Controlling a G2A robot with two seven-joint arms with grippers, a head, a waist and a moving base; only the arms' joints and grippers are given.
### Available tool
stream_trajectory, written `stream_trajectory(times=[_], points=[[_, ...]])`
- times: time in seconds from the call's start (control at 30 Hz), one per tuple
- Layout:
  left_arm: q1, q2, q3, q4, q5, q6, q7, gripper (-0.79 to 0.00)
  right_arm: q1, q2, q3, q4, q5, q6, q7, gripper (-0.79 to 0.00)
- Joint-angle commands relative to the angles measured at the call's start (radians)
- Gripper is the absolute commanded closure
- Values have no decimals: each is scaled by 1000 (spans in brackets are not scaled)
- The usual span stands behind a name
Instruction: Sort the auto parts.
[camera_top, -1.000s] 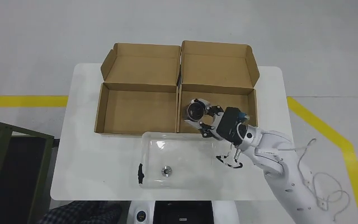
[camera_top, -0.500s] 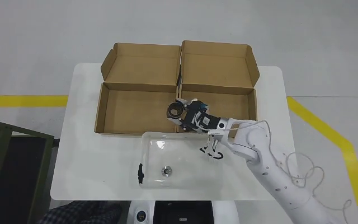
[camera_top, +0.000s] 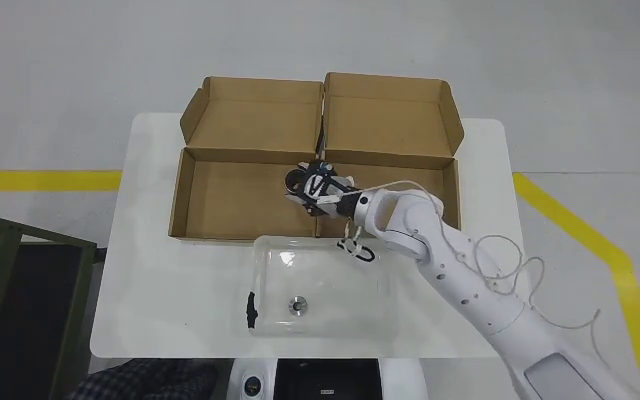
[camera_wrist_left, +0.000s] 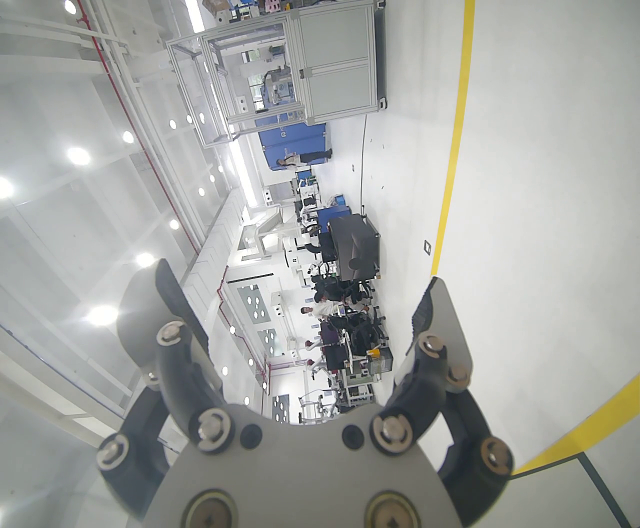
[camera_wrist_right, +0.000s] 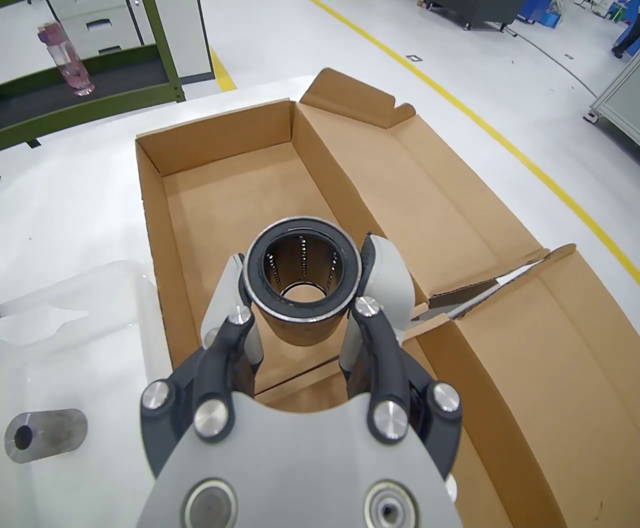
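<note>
A black linear bearing (camera_wrist_right: 300, 327), its bore lined with rows of steel balls, hung over the left cardboard box (camera_top: 240, 200), clamped across its barrel between the two fingers of the robot's right hand (camera_wrist_right: 306, 274) with the open end turned toward the wrist camera, a grip that seemingly left the part free to be set down end-first on the box floor. It was held above the end of that box nearest the neighbouring right box (camera_top: 400, 190); the two cartons stood side by side, lids folded back, at the far side of the white bench (camera_top: 150, 260), apparently one for each kind of part. Nearer the robot, a clear plastic tray (camera_top: 300, 265) held what looked left to sort: a short steel cylinder (camera_top: 296, 305), with a small dark piece (camera_top: 250, 308) at the tray's left rim. The left hand (camera_wrist_left: 300, 290) was kept away from the work, fingers spread with nothing between them, aimed out at the hall
</note>
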Motion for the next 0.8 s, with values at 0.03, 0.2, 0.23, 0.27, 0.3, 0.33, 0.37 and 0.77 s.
stream_trajectory(times=[0.03,0.2,0.23,0.27,0.3,0.33,0.37,0.77], points=[[0,0,0,0,0,0,0,-785,29,-16,-28,47,3,8,5,0],[0,0,0,0,0,0,0,-785,72,-44,-66,111,9,17,-3,0],[0,0,0,0,0,0,0,-785,80,-49,-71,119,9,18,-4,0],[0,0,0,0,0,0,0,-785,89,-53,-77,126,4,19,-4,0],[0,0,0,0,0,0,0,-785,96,-58,-82,134,1,20,-4,0],[0,0,0,0,0,0,0,-785,104,-62,-86,143,-1,21,-4,0],[0,0,0,0,0,0,0,-785,111,-67,-90,151,-3,23,-4,0],[0,0,0,0,0,0,0,-785,167,-118,-139,263,-35,47,-14,0]])
